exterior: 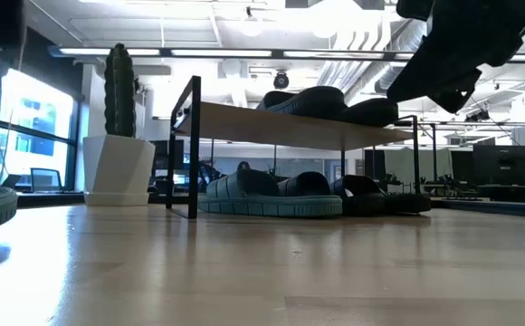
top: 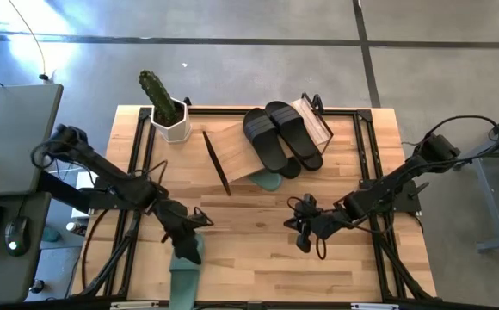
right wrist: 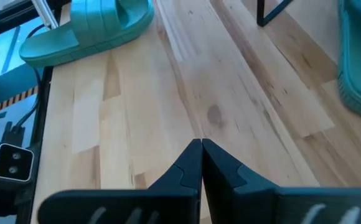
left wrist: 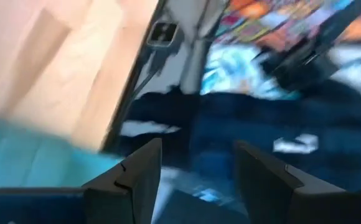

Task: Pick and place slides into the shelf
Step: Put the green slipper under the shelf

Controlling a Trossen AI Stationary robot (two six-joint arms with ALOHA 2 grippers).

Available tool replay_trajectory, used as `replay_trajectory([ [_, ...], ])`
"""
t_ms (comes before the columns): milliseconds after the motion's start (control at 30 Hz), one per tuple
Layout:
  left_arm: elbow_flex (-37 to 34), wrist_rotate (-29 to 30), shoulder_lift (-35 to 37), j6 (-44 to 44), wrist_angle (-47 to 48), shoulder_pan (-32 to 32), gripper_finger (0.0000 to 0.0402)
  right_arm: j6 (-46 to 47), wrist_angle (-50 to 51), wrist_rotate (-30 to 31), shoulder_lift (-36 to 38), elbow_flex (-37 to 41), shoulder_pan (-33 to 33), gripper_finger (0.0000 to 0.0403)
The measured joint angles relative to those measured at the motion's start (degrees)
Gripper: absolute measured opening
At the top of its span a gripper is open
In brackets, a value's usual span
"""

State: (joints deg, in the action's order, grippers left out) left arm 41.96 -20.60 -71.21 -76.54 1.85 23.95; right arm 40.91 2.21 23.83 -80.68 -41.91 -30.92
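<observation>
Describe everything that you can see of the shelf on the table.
The shelf is a low rack with a light wooden top board on a thin black wire frame. It stands upright toward the far side of the table, beside a white cactus pot. Two black slides lie on its top board. Underneath, the low view shows a green slide and dark slides side by side. No gripper touches it.

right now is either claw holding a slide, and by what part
No. The left claw is open above the green slide at the table's edge; the right claw is shut on nothing.
</observation>
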Motion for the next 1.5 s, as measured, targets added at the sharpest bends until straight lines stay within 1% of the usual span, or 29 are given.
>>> replay_trajectory([
  [67,4.5,0.0,0.5,4.2,11.1,1.4,0.0171,-0.1,0.0,0.0,0.0,0.0,0.0,0.0000],
  [167,12.7,2.0,-0.3,10.2,31.6,4.0,0.0151,-0.5,0.1,0.2,0.0,0.0,0.1,0.0000],
  [267,19.9,8.5,-3.0,15.6,45.1,7.4,0.0130,-0.5,0.0,1.3,0.0,0.0,0.1,0.0000],
  [300,21.8,11.1,-3.9,17.1,47.8,8.7,0.0125,-0.5,0.0,1.6,0.0,0.0,0.1,0.0000],
  [433,26.2,20.8,-8.4,24.0,47.4,13.6,0.0116,-0.5,0.1,2.6,0.0,0.0,0.1,0.0000],
  [533,27.4,24.8,-12.5,27.4,46.8,16.0,0.0121,-0.9,0.1,2.8,0.0,0.0,0.3,0.0000],
  [700,27.4,25.5,-19.6,28.6,48.3,18.3,0.0145,-0.9,0.2,3.1,0.0,0.0,0.9,0.0000],
  [833,27.4,25.8,-23.4,29.9,48.3,19.3,0.0175,-0.9,0.1,3.2,0.0,0.0,1.0,0.0000],
  [1033,27.4,25.8,-24.4,29.8,49.1,19.2,0.0226,-0.9,0.2,3.2,0.0,0.0,1.0,0.0000],
  [1133,27.4,27.3,-24.4,29.6,49.1,19.2,0.0245,-1.0,0.2,3.7,0.0,0.0,1.0,0.0000],
  [1300,27.4,27.6,-26.0,28.6,49.5,19.3,0.0253,-1.0,0.3,4.3,0.0,0.0,1.0,0.0000],
  [1500,27.4,26.8,-28.8,27.9,49.3,19.3,0.0241,-1.1,1.1,5.1,0.0,0.0,1.0,0.0000],
])
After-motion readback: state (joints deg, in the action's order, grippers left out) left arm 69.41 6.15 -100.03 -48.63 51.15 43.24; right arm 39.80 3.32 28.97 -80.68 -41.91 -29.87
